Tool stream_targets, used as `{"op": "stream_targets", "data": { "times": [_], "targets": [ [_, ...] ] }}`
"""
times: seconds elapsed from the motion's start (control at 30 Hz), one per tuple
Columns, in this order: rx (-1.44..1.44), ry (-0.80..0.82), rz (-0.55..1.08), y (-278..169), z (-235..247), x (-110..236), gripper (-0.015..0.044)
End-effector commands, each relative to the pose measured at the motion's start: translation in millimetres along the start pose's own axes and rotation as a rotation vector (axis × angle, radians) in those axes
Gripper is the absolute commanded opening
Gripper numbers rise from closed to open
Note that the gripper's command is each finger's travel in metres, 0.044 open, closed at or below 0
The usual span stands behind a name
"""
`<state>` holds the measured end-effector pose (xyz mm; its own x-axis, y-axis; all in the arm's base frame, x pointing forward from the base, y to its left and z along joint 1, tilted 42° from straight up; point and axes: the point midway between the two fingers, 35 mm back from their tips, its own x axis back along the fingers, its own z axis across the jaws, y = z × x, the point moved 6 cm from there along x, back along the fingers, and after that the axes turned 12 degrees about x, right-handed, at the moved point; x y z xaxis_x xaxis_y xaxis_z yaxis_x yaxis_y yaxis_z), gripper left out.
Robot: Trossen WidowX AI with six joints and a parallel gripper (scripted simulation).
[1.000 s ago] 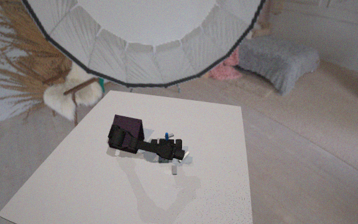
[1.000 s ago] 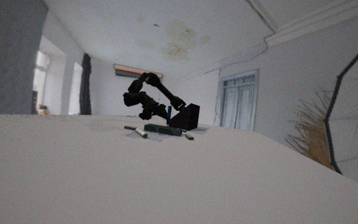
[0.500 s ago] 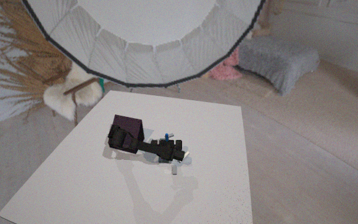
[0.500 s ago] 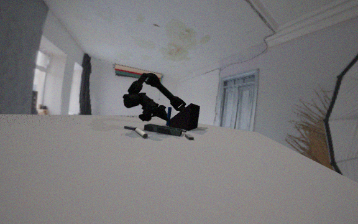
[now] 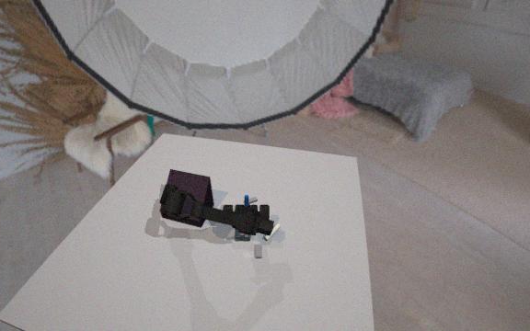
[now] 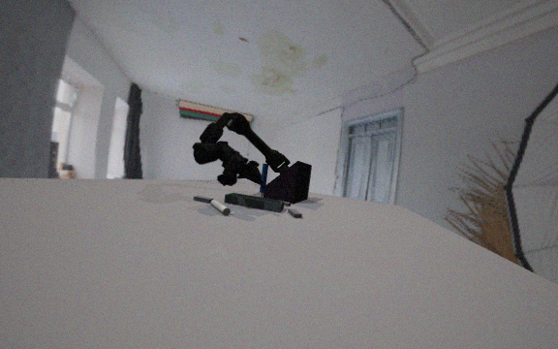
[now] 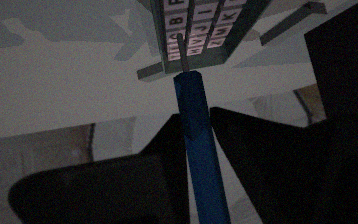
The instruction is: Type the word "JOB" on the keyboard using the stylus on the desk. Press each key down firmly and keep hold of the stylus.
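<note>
My gripper [image 7: 195, 117] [image 5: 247, 221] [image 6: 258, 175] is shut on the blue stylus [image 7: 198, 150] [image 5: 247, 200] [image 6: 263, 177] and holds it upright. The stylus's thin grey tip [image 7: 182, 50] points down at the small dark keyboard [image 7: 240, 27] [image 6: 255, 202], which lies flat on the white desk [image 5: 302, 184] [image 6: 163, 271]. In the wrist view the tip sits by the lower edge of the B key [image 7: 175, 22], near the keyboard's end. I cannot tell whether it touches a key. In the top view the arm hides most of the keyboard.
The arm's dark purple base box [image 5: 191, 185] [image 6: 293, 183] stands just behind the keyboard. A white cylinder [image 5: 273, 231] [image 6: 220, 206] and a small grey block [image 5: 258, 251] [image 6: 294, 212] lie on the desk beside the keyboard.
</note>
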<state>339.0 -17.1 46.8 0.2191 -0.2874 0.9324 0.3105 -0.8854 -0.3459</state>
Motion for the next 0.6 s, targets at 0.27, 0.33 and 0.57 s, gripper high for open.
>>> {"op": "stream_targets", "data": {
  "times": [0.27, 0.33, 0.57],
  "targets": [
    [0.006, 0.009, 0.0, -21.6, 5.3, 13.5, 0.0081],
    [0.009, 0.007, -0.005, -19.0, 4.8, 12.2, 0.0081],
    [0.009, 0.007, -0.005, -19.0, 4.8, 12.2, 0.0081]
  ]
}}
